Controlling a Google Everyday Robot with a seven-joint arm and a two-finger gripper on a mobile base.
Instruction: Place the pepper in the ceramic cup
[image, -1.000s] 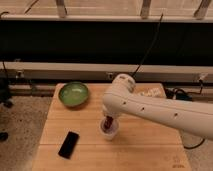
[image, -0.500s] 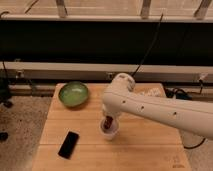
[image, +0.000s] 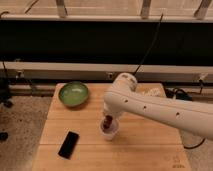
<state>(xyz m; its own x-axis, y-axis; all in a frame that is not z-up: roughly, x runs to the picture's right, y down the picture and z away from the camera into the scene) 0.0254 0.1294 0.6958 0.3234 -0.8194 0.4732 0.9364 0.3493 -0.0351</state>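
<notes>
Right now the claw (image: 108, 120) hangs just over the mouth of the ceramic cup (image: 110, 131), mostly hidden under the white arm (image: 150, 107), and it appears closed on the red pepper (image: 107, 121), whose tip is at or just inside the rim. Judging by its look, the pepper is light, smooth and a bit slippery, so a gentle pinch across its body suits it, while the cup could tip if nudged. Off to the claw's left sit a green bowl (image: 74, 94) and, nearer, a black phone (image: 68, 144) on the wooden table (image: 150, 145).
</notes>
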